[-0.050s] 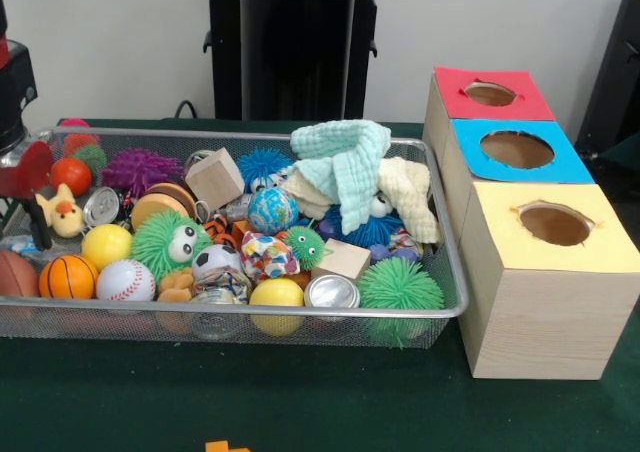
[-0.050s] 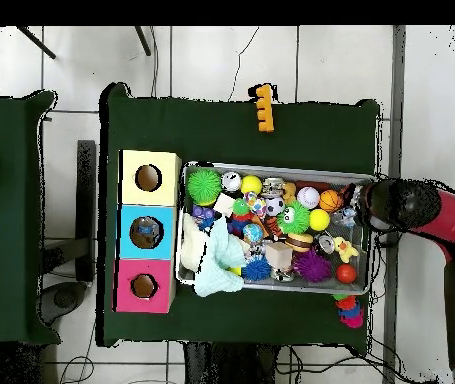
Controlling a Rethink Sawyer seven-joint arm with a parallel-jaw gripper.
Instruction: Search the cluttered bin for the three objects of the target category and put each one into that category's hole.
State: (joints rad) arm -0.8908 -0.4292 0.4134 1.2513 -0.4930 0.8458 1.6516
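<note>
Red-and-black arm [image 2: 411,205]: I see it at the wire-mesh bin's [image 2: 363,285] end, beside the orange basketballs.
Clutter: fills the whole bin, from the wooden boxes up to the arm.
Gripper: I cannot tell its state.

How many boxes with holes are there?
3, in a row beside the wire mesh bin: the yellow-topped wooden box is nearest the camera, the blue-topped wooden box is in the middle, and the red-topped wooden box is farthest. None looks hidden.
</note>
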